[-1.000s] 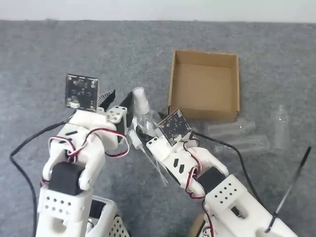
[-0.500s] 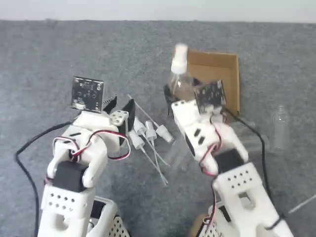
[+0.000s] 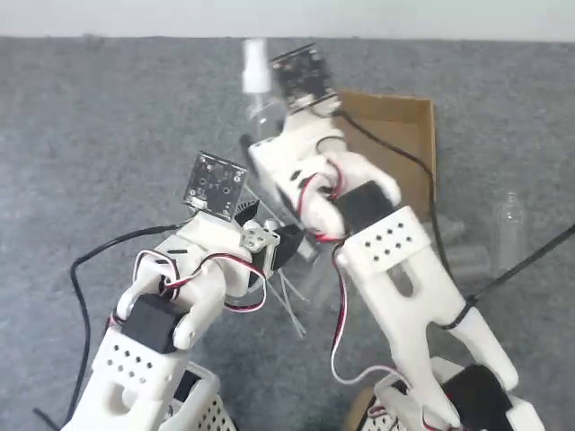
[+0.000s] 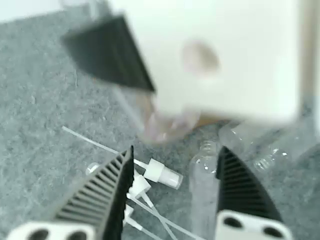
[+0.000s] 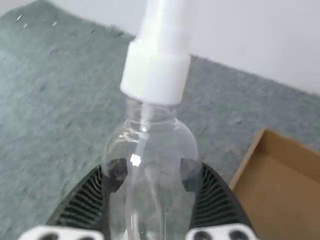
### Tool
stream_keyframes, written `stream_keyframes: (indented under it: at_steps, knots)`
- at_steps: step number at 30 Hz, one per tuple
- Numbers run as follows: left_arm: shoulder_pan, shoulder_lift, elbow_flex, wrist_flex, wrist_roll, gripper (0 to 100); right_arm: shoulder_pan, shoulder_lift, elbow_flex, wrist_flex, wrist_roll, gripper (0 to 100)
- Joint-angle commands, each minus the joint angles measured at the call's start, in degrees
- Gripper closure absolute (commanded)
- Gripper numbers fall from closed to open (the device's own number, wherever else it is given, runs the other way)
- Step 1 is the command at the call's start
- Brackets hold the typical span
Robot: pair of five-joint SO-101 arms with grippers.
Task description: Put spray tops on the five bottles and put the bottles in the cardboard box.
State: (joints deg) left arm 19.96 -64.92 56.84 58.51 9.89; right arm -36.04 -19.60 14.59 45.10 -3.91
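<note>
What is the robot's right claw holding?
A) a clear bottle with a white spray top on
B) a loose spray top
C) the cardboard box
A: the right gripper is shut around a clear bottle with a white spray top on its neck.

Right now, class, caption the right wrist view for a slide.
Right gripper grips a spray-topped bottle, cardboard box corner behind.
</note>
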Motion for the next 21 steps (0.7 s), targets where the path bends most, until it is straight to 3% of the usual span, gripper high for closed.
stream_keyframes:
  at_steps: [1, 6, 10, 16, 21]
  knots:
    - [-0.53, -0.97, -0.4, -1.67, 2.02, 72, -1.36, -2.59, -4.4, 3.03, -0.88, 99.3]
    - [-6.33, -0.79, 2.42, -8.18, 1.93, 72, -1.71, -7.6, -4.4, 9.36, -0.88, 99.3]
    - [-6.86, -0.79, 5.85, -13.19, 1.67, 72, -1.36, -11.74, -4.4, 13.41, -0.88, 99.3]
    - [-6.07, -0.79, 6.37, -13.36, 1.67, 72, -1.27, -13.49, -4.66, 16.84, 4.75, 99.3]
    - [-6.33, -0.79, 6.46, -13.36, 1.67, 72, 4.79, -13.49, -4.84, 15.78, 5.1, 99.3]
